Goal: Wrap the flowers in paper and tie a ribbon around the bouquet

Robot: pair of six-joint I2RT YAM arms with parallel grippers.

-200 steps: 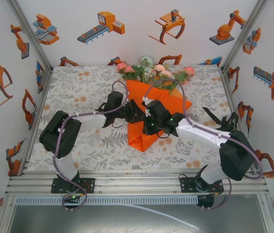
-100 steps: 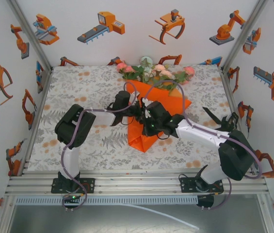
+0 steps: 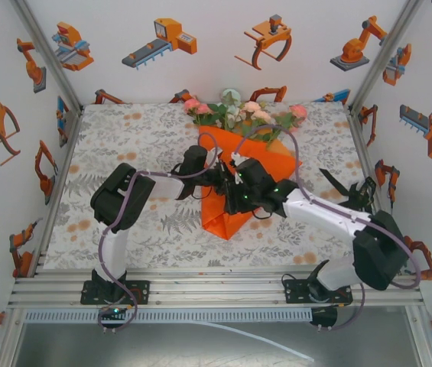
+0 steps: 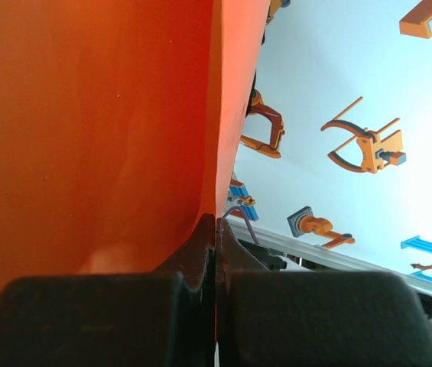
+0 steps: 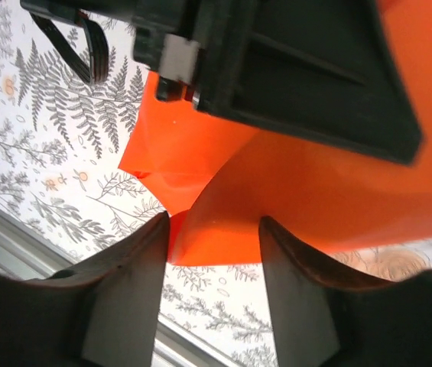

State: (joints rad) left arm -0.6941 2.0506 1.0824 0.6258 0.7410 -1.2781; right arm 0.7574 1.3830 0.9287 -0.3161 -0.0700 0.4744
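Orange paper (image 3: 223, 218) was seen from above, folded mid-table, flowers (image 3: 238, 115) at its far end. By the left wrist, the left gripper (image 4: 216, 229) was pinched tight on its edge. By the right wrist, the right gripper (image 5: 214, 225) was parted astride a fold.

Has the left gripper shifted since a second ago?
Yes. The left gripper moved rightward, farther from the table's left rail, and now pinches the orange paper.

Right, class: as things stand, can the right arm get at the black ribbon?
Probably yes. The right gripper stands open around the paper's edge, gripping nothing, and the ribbon lies uncovered beside that arm's forearm, though the arm would have to fold back tightly.
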